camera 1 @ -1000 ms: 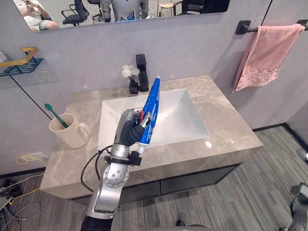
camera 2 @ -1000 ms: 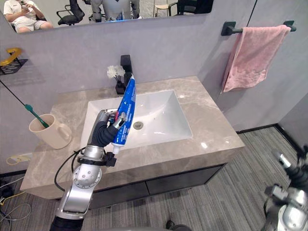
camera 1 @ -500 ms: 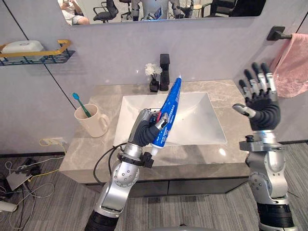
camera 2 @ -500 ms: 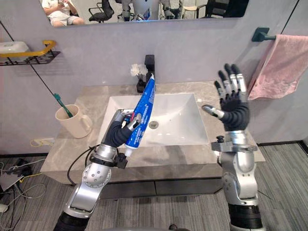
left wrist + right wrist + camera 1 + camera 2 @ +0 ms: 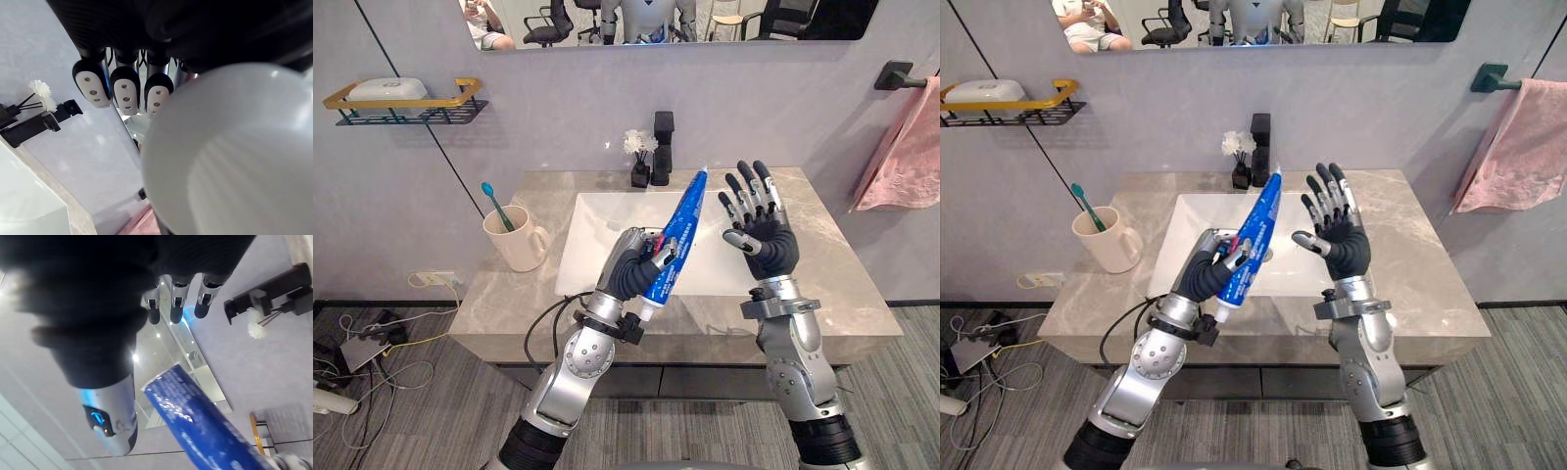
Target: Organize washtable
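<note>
Above sink front edge: left hand grips toothpaste tube; right hand spread, apart.

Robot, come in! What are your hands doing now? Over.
Left hand shut on toothpaste tube, tilted, cap down. Right hand open, raised beside it, not touching. Nothing between them.

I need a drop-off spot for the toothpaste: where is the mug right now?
In the eye views the mug stands on the counter, left of the sink, with a toothbrush in it.
</note>
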`<state>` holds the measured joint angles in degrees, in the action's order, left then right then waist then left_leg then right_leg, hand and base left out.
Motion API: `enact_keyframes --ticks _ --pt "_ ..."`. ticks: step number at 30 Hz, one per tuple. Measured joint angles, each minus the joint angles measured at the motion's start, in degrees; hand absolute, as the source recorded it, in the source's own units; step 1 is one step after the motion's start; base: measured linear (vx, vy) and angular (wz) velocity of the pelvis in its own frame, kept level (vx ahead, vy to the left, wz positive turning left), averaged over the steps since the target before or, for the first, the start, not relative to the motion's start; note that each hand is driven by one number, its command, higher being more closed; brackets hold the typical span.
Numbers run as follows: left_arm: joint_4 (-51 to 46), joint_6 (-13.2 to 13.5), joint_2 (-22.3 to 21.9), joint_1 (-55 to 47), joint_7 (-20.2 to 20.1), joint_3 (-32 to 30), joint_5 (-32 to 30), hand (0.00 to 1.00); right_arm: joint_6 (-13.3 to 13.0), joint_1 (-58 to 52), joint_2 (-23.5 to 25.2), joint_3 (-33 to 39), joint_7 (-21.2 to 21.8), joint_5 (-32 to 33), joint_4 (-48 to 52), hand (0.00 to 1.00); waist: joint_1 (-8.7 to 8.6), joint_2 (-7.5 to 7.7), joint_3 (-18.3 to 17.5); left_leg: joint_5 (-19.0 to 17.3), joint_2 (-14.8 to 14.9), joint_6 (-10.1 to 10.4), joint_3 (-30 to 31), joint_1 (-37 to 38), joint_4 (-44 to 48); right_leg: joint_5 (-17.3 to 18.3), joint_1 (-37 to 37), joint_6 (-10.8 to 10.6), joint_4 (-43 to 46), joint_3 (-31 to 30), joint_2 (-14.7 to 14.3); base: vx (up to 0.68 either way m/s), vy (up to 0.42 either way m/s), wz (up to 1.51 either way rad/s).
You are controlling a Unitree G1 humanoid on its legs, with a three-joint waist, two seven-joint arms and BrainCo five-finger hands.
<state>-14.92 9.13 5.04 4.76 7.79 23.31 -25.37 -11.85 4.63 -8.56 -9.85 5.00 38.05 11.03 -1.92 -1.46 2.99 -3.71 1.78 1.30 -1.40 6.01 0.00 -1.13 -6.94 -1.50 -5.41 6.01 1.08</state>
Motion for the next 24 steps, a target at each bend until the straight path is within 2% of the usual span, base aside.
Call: enact_keyframes --ticks 12,24 --pt "2.2 -0.2 -0.5 1.3 1.2 2.1 0.0 1.00 -0.1 0.0 3.5 -2.8 -0.2 5.3 -5.1 0.00 0.14 0.16 -0.2 0.2 0.0 0.0 0.3 -0.2 0.0 -0.1 0.0 0.0 -0.2 0.2 0.0 0.00 0.000 0.00" --pt "4.4 -1.5 -0.5 1.3 1.2 4.0 0.1 1.00 -0.1 0.3 3.8 -5.8 -0.1 7.7 -7.4 0.00 0.68 1.49 -1.4 0.5 -0.1 0.1 0.9 -0.2 -0.2 -0.2 0.0 0.1 -0.2 0.4 0.0 -0.01 -0.001 0.01"
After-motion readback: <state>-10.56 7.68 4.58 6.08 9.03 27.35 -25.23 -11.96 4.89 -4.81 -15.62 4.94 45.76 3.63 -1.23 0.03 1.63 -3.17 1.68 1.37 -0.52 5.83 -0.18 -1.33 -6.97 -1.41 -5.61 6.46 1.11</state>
